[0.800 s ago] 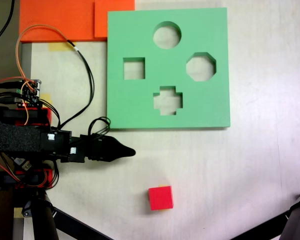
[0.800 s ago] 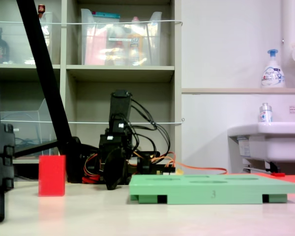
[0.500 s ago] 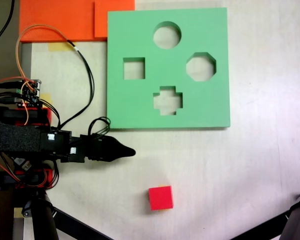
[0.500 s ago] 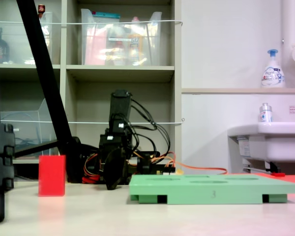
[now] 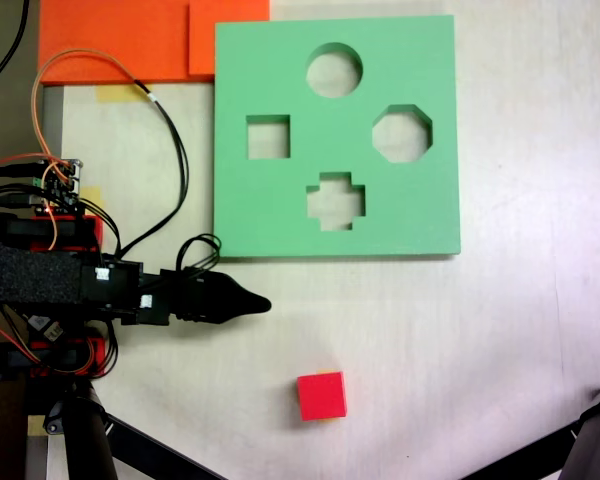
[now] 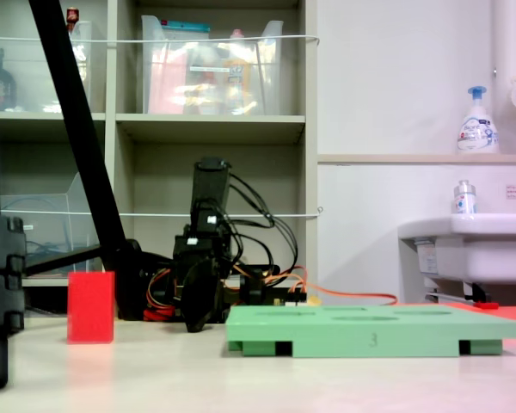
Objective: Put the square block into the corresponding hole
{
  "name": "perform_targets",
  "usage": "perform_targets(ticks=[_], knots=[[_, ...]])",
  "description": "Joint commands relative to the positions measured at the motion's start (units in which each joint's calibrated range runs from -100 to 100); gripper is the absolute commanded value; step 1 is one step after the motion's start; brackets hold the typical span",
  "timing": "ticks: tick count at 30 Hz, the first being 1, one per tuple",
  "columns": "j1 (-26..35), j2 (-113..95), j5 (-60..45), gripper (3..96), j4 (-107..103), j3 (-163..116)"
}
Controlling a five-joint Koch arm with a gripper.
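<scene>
Square block (image 5: 321, 396): bright red, smooth, on table. Claw (image 5: 252, 303) apparently clenched, empty.

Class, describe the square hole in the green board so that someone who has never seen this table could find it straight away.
In the first exterior view, find the large green board at the top of the pale table. It has four cutouts; the square hole is the one nearest the first exterior view's left. It alone has just four straight sides, unlike the round hole, the eight-sided hole and the cross-shaped hole.
</scene>
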Motion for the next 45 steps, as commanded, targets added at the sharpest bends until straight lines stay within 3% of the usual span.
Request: perform_targets(ticks=[1, 4, 10, 12, 16, 24, 31, 41, 45], knots=[[-0.6, -0.5, 1.9, 48.6, -4.6, -1.3], [-2.3, -0.5, 3.1, 48.5, -4.9, -1.3], [-5.9, -0.5, 21.6, 48.1, -7.1, -1.3], [-6.2, -0.5, 25.4, 47.2, -20.2, 2.1], [-6.6, -0.5, 30.3, 47.0, -69.3, 37.2], [-6.1, 22.9, 32.5, 46.6, -104.5, 89.9], [-6.0, 50.6, 33.1, 46.6, -106.7, 121.8], [-6.9, 67.7, 32.8, 47.4, -106.7, 125.5], [-7.4, 76.0, 31.9, 55.4, -106.7, 125.4]])
